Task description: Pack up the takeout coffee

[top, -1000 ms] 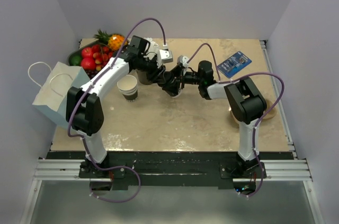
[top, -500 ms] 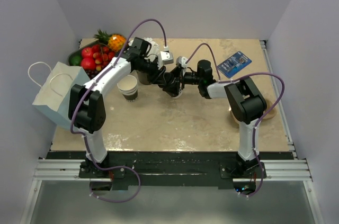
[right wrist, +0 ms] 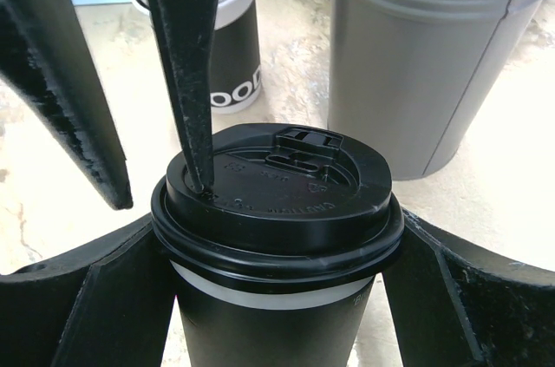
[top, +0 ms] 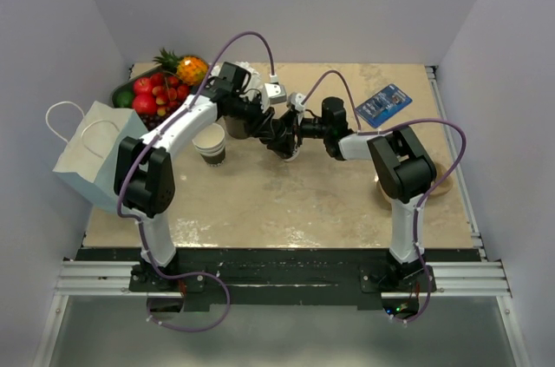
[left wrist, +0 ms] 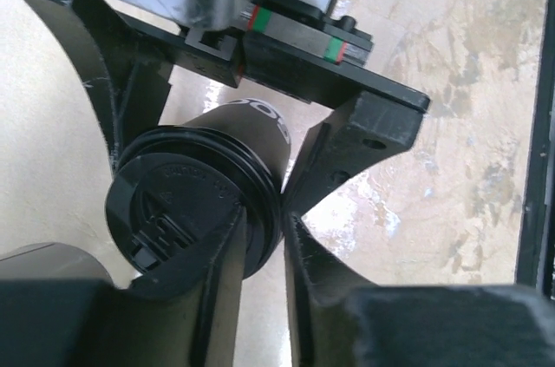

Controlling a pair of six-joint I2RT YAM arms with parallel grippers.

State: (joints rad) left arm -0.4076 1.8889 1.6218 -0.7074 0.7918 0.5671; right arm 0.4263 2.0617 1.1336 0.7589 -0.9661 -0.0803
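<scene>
Our right gripper (right wrist: 277, 298), jaws wide, clasps the takeout coffee (right wrist: 277, 237); our left gripper (left wrist: 264, 228) apparently has its fingertips against the lid (left wrist: 173, 202), so we press squarely.

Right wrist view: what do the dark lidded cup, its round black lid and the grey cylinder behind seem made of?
Dark lidded cup: probably paper, matte wall, pale band under the lid. Round black lid: moulded plastic, semi-gloss, embossed lettering and sip tab. Grey cylinder: smooth satin wall, vertical seam; plastic or coated metal, unclear.
</scene>
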